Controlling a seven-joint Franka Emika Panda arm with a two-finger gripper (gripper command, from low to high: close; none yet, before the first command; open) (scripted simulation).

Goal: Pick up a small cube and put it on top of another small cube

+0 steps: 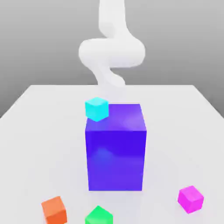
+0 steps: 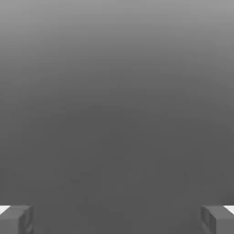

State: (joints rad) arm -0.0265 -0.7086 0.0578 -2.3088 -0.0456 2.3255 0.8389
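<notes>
Arm raised, nothing picked yet
End effector spread wide and empty; the pink cube sits at lower right on the table, free to approach.

Plain magenta-pink on the small cube. Orange on one cube, green on another, cyan on a third. Deep blue-violet on the big block. White on the arm and table. Grey fingertips.
</notes>
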